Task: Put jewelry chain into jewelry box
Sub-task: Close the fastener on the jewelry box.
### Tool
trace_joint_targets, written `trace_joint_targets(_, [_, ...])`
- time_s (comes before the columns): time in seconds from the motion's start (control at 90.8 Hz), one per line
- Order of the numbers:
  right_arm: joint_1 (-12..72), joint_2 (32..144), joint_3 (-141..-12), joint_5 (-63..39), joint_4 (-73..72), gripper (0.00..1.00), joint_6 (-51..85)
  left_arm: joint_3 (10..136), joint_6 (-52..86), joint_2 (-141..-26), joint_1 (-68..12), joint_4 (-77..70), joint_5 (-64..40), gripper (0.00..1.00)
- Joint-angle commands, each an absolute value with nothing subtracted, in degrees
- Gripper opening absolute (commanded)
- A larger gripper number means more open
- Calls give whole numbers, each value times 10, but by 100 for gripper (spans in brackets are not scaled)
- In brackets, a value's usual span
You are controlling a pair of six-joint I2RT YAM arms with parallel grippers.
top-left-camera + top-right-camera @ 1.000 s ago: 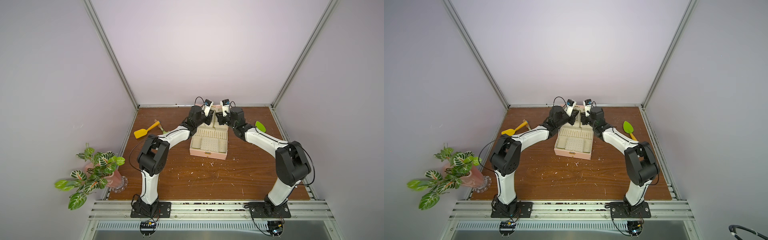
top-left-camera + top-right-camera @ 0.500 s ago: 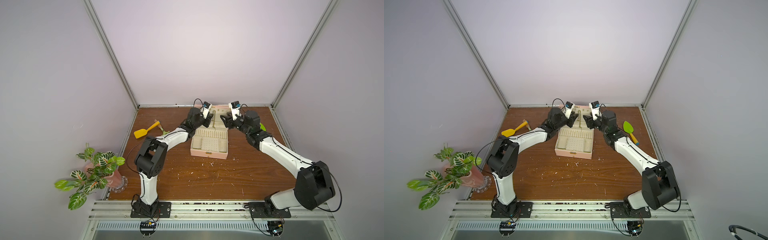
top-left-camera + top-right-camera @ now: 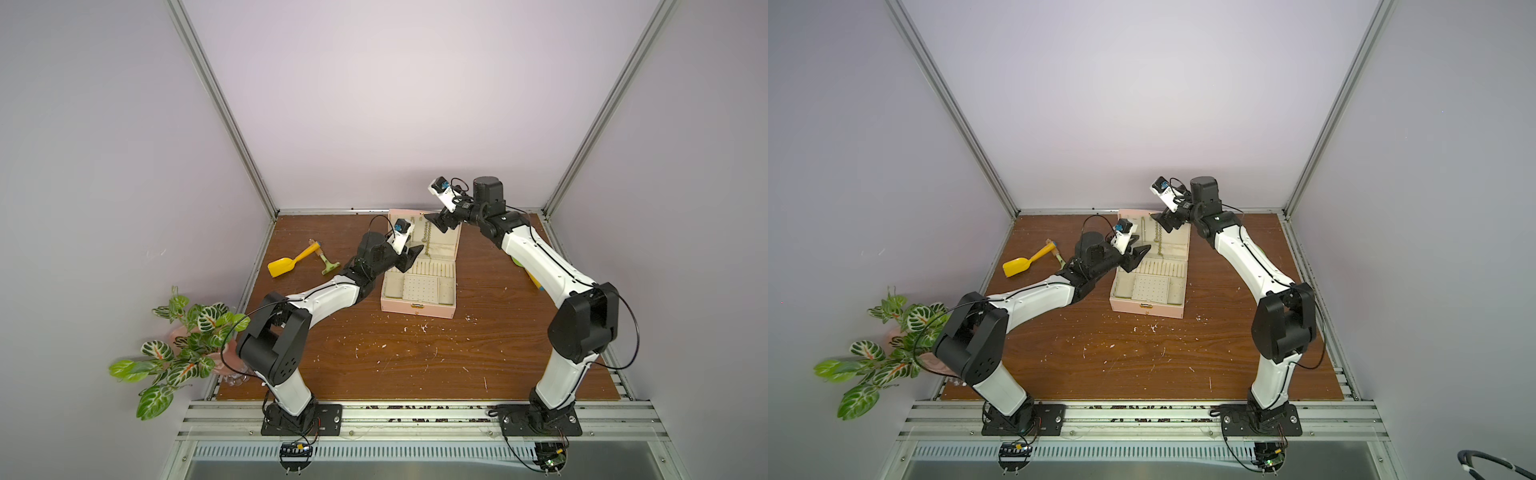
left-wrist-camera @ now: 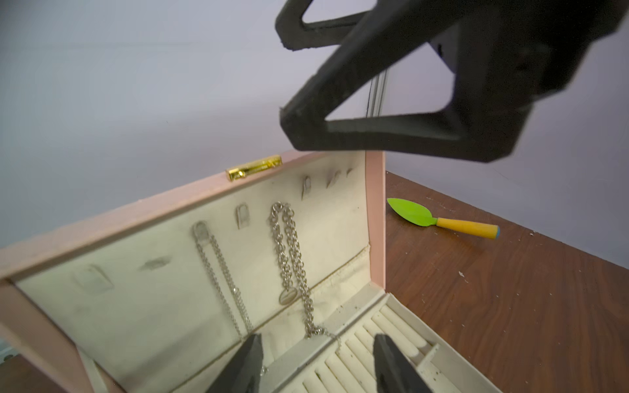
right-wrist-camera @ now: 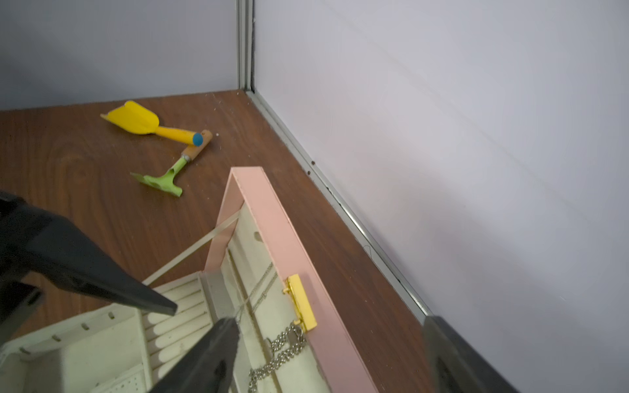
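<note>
The jewelry chain [image 4: 299, 263], chunky silvery links with a small tag [image 4: 288, 295], hangs doubled from a hook on the cream fabric lining inside the upright lid [image 4: 119, 224] of the jewelry box [image 4: 374, 217], its tail spilling over the tray edge by the padded ring rolls [image 4: 384, 326]; slick and loose, it could slip off the hook or tangle with the thinner strand [image 4: 221, 268] just beside it. The left gripper [image 4: 317, 340] stands partly open and empty near the tail, the right gripper [image 5: 328, 321] wide open and empty above the smooth pink rim [image 5: 286, 231], so a snagged link or knocked lid looks likeliest
</note>
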State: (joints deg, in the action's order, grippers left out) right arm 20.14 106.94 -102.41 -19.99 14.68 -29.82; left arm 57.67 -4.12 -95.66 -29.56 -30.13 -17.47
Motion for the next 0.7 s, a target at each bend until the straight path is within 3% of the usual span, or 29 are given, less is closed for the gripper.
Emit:
trace_joint_targets(0.0, [202, 1099, -1112, -242, 288, 87, -392, 555, -41, -939, -285, -326, -195, 56])
trace_joint_targets(0.374, [220, 1275, -1413, -190, 518, 83, -462, 554, -57, -936, -279, -311, -206, 57])
trace_joint_targets(0.694, [222, 1287, -1429, -156, 553, 83, -476, 567, -72, -940, -278, -291, -207, 58])
